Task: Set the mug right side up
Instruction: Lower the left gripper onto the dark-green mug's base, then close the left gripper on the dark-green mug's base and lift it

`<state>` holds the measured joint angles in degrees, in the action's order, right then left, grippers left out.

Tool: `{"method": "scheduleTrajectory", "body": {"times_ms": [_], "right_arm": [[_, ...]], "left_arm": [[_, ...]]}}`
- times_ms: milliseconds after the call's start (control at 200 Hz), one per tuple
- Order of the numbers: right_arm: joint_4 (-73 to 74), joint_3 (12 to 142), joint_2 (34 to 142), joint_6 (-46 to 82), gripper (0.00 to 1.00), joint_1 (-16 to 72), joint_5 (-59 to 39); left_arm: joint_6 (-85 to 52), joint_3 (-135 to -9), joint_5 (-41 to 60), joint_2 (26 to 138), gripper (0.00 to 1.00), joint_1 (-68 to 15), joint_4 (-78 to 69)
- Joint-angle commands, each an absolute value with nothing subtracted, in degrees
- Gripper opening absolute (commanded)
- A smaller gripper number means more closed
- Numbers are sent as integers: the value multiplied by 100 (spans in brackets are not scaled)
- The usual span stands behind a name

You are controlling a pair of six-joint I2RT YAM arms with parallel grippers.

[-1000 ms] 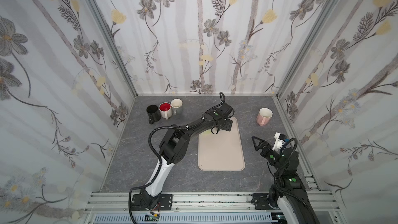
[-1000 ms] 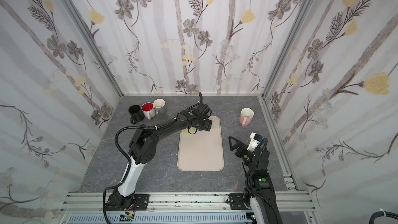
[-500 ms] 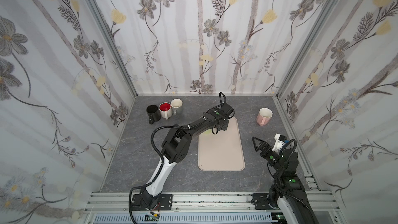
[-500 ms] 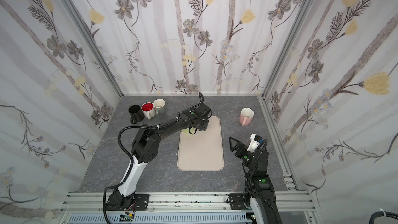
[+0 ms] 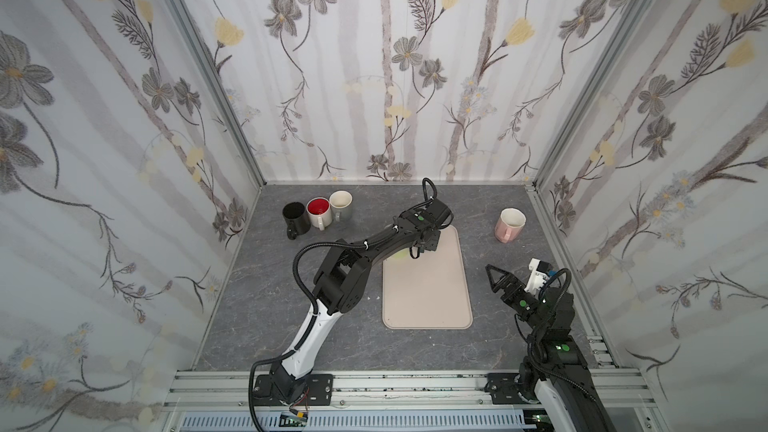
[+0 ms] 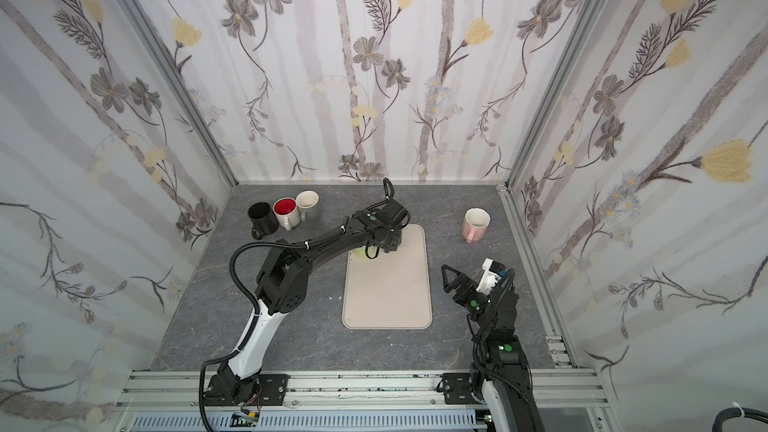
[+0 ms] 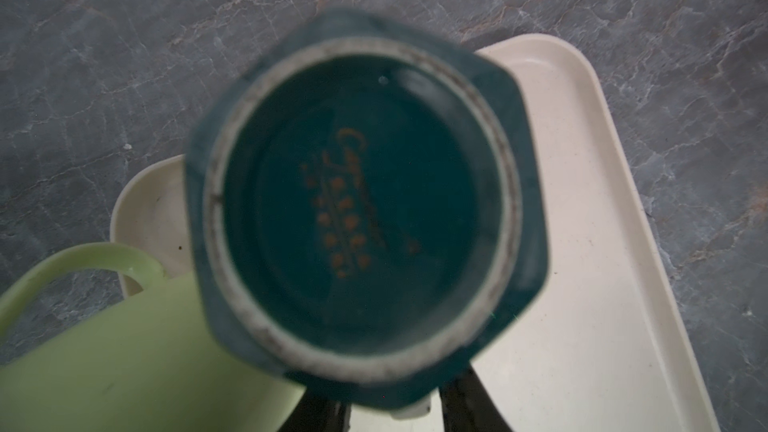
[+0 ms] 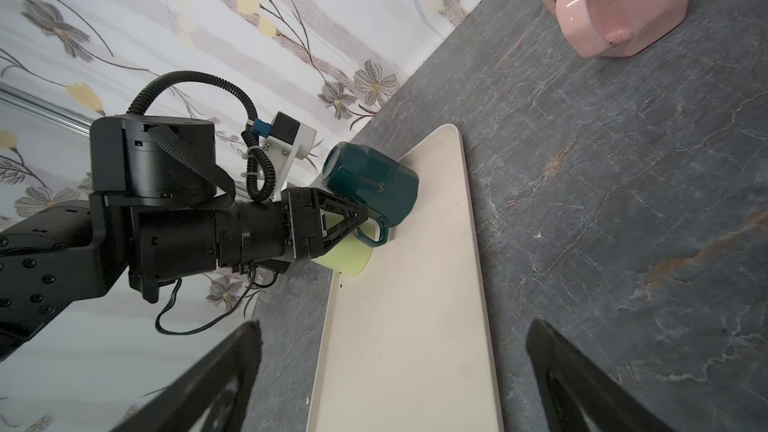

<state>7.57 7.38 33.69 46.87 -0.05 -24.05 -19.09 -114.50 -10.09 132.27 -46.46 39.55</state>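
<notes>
A dark teal mug stands bottom up at the middle of the beige tray's far end. Its round base fills the left wrist view. My left gripper is shut on the mug's handle, fingers on either side of it. In both top views the left gripper and arm hide the teal mug. A light green mug lies against it on the tray's edge. My right gripper hangs open and empty over the table to the right of the tray.
A pink mug stands upright at the back right. Black, red-lined and cream-lined mugs stand upright together at the back left. Flowered walls close in three sides of the grey table.
My left gripper's jaws have closed in around the teal mug's handle, and its wrist has shifted slightly toward the back. The right arm has not moved.
</notes>
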Motion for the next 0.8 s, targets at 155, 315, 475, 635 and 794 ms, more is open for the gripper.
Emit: {"method": "scheduleTrajectory", "body": {"times_ms": [155, 315, 475, 635, 794], "right_arm": [[877, 723, 3375, 4685, 100, -9, -2373], [866, 722, 3376, 4680, 100, -7, -2368], [861, 701, 3384, 4676, 100, -4, -2361], [852, 690, 3384, 4649, 100, -4, -2347], [852, 684, 3401, 4632, 100, -17, -2347]], "left_arm": [[-1904, -11683, -1173, 13374, 31, -4649, 4071], [-1931, -11833, -1178, 13488, 30, -4651, 4127], [-1934, -11917, -1175, 13566, 30, -4644, 4157], [-1925, -12026, -1134, 13629, 26, -4649, 4205], [-1916, -12181, -1128, 13715, 25, -4643, 4298]]}}
